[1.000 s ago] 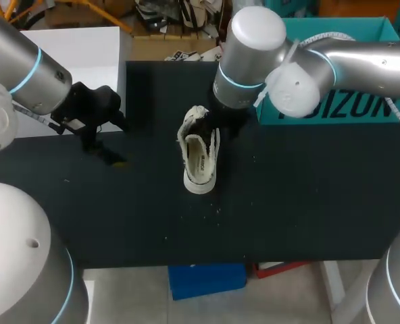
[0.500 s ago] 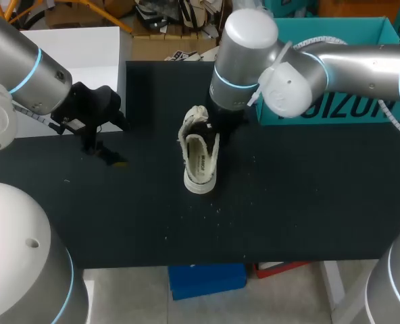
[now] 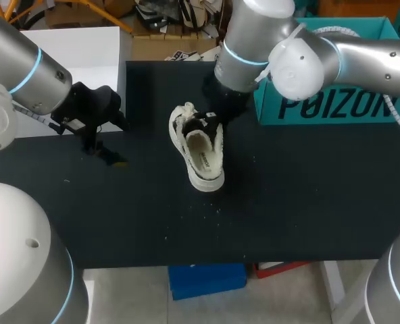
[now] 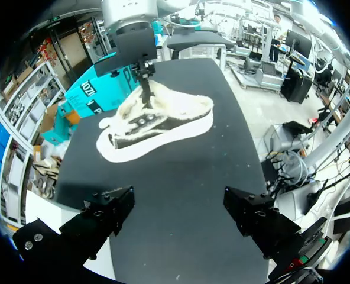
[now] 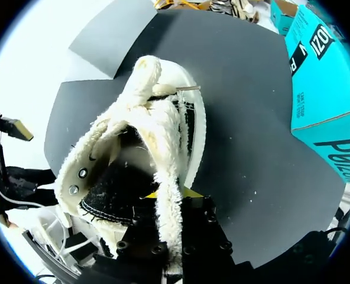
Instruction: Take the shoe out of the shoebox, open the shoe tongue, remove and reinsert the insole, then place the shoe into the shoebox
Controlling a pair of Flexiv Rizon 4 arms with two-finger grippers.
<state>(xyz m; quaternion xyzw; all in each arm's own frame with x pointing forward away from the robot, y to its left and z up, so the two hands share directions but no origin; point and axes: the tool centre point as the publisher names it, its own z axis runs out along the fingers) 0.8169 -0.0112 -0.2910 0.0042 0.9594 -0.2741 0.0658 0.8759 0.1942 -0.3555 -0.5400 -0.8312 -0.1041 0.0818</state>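
Head view: the white shoe [image 3: 201,154] hangs just above mid-table, with the teal shoebox [image 3: 335,101] at its 2 o'clock. At its 12 o'clock end the right gripper [image 3: 210,121] is clamped on the shoe's fleecy upper, and the left gripper [image 3: 104,152], fingers apart, sits at 9 o'clock. The right gripper is lifting the shoe.

My right jaws' tips show on either side of the shoe's pinched fleecy edge. In the head view my right arm [image 3: 362,57] covers part of the shoebox [image 3: 335,101].
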